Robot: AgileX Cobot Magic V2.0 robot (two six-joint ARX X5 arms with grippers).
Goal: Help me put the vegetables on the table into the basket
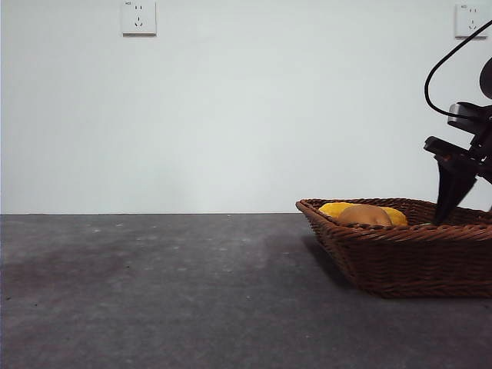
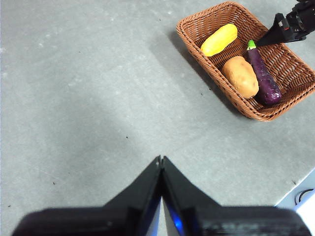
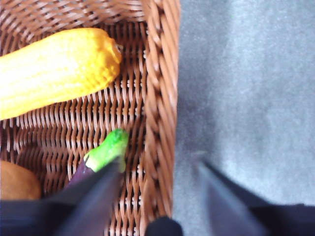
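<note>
Since all 3 vegetables lie in the basket (image 2: 248,59), we read:
Right gripper (image 3: 160,196): spread, above eggplant (image 2: 264,78) stem; we'd lift straight up.
Left gripper (image 2: 161,162): pressed together, basket at 1 o'clock.

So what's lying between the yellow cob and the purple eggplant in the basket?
Only bare wicker basket floor separates yellow bumpy cob and purple eggplant, in the left wrist view.

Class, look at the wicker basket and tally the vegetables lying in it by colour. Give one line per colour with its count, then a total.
Yellow: 1, the corn cob
Tan-brown: 1, the potato
Dark purple with a green stem: 1, the eggplant
Total: 3 vegetables, all inside the basket; none show on the table.
</note>
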